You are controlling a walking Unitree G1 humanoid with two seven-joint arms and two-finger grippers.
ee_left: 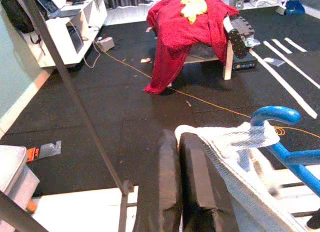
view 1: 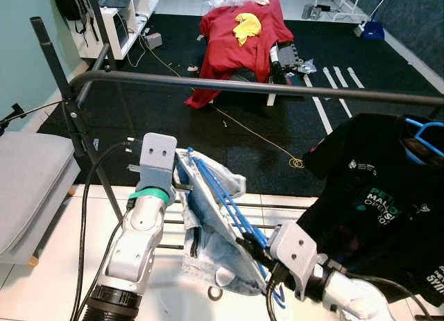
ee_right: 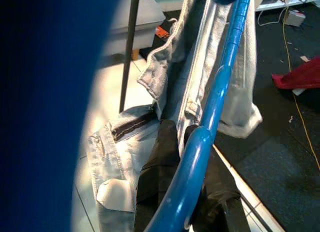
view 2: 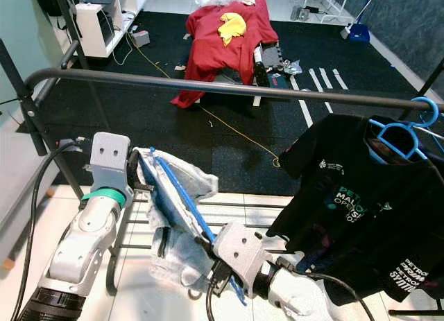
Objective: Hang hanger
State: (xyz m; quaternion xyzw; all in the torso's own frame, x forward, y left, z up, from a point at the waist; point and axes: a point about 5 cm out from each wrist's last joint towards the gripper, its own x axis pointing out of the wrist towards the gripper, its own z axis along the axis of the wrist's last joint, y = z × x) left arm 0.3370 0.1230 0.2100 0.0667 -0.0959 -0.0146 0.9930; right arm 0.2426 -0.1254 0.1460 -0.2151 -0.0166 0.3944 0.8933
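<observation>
Hanger point(view 1: 225, 203) of blue plastic, draped with pale jeans point(view 1: 208, 231), held slanting between both grippers below the clothes rail point(view 1: 277, 89).

Right gripper point(view 1: 258, 250) pinches its lower end; the right wrist view shows black fingers point(ee_right: 165, 157) pressed on denim beside the blue bar. Left gripper point(ee_left: 179, 182), fingers pressed together, pinches the edge of the jeans. A black T-shirt point(view 2: 361, 210) hangs on the rail at right.

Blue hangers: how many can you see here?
2: one blue hanger carrying light jeans, held between both grippers; another on the rail inside the black T-shirt. Others may be hidden.
</observation>
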